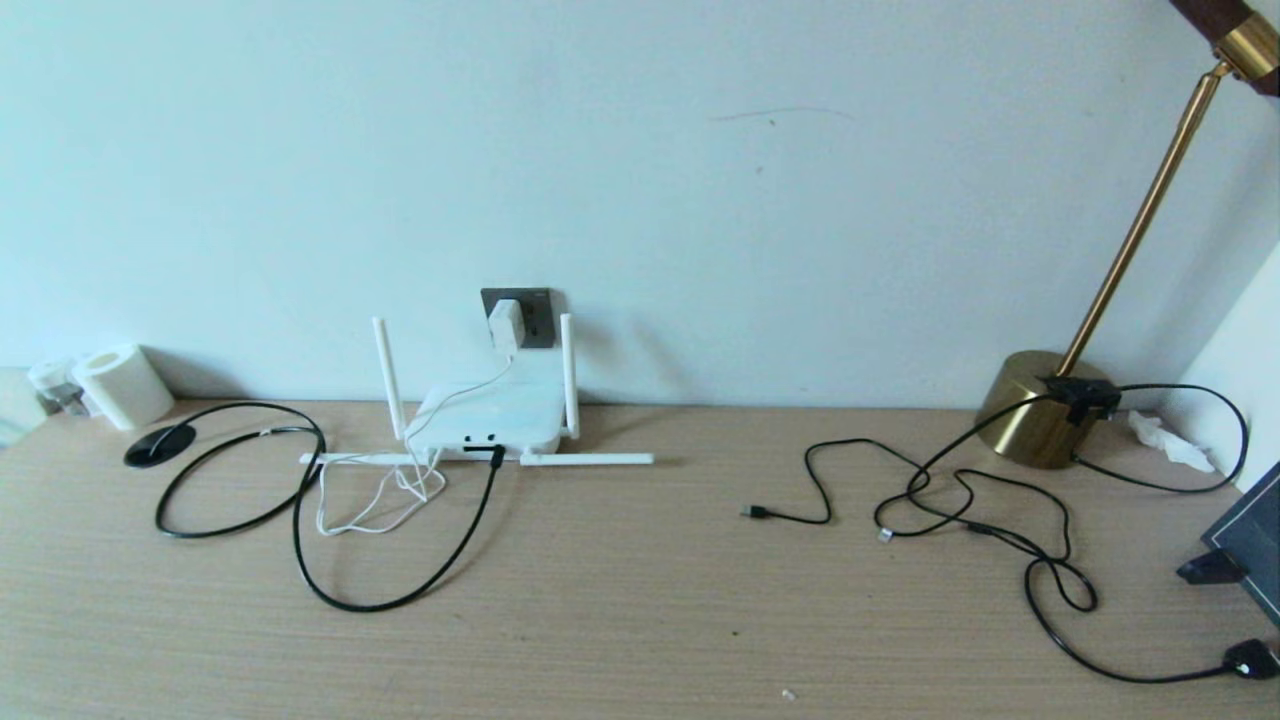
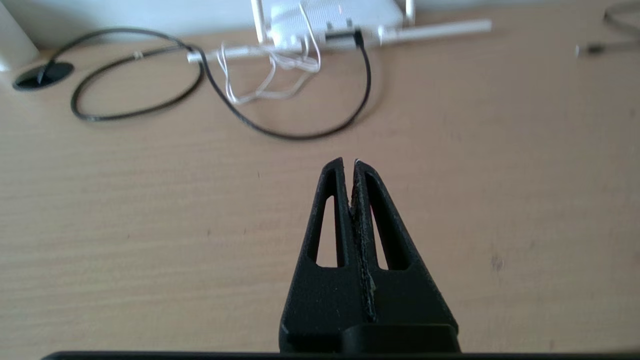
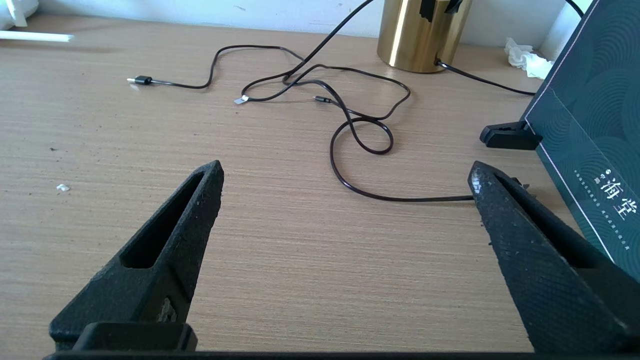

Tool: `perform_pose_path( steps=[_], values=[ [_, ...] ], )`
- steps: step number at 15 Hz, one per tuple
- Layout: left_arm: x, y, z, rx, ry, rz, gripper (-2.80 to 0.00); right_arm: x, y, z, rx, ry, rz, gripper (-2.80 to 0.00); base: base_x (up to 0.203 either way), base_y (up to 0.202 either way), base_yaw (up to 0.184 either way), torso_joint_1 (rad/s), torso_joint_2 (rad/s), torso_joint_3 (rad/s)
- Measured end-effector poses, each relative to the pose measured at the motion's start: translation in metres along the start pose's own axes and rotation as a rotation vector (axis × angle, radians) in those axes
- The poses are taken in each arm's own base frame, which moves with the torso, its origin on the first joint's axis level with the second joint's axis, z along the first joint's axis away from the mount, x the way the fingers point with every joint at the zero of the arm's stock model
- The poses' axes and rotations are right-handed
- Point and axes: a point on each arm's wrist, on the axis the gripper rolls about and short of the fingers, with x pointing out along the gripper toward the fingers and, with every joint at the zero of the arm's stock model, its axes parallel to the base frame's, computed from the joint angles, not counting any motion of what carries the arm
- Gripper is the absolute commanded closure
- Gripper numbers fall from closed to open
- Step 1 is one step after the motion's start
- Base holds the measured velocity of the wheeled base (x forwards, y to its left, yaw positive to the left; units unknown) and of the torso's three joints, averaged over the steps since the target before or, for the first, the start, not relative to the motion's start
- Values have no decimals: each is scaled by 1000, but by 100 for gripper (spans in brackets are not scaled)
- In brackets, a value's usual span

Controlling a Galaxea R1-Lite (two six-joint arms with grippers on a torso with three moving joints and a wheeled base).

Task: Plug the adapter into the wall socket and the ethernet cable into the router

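Observation:
The white adapter (image 1: 505, 325) sits in the dark grey wall socket (image 1: 518, 317) on the wall, its thin white cord dropping over the router. The white router (image 1: 490, 418) lies on the desk below, two antennas upright and two flat. The thick black ethernet cable (image 1: 400, 590) loops over the desk, its plug end in a router port (image 1: 497, 455). In the left wrist view my left gripper (image 2: 349, 164) is shut on nothing, over bare desk well short of the router (image 2: 340, 22) and the ethernet cable (image 2: 300, 135). My right gripper (image 3: 345, 170) is open and empty. Neither gripper shows in the head view.
Thin black cords (image 1: 960, 500) with USB-type ends tangle on the right by a brass lamp base (image 1: 1040, 405). A small black plug (image 1: 1250, 658) and a dark green box (image 3: 595, 130) are at the far right. A paper roll (image 1: 122, 385) and a black grommet (image 1: 158, 445) sit far left.

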Motion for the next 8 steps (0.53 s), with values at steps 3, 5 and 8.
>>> perform_pose_path(
  steps=[3, 5, 8],
  values=[
    [0, 0, -2, -50, 11, 20, 0, 0, 0, 0, -10, 0, -1, -280, 0, 0, 0, 0, 0, 0],
    [1, 0, -2, -51, 12, 22, 0, 0, 0, 0, -10, 3, -2, -280, 0, 0, 0, 0, 0, 0],
    [1, 0, -3, -52, 12, 22, 0, 0, 0, 0, -2, 4, 0, -280, 0, 0, 0, 0, 0, 0]
  ],
)
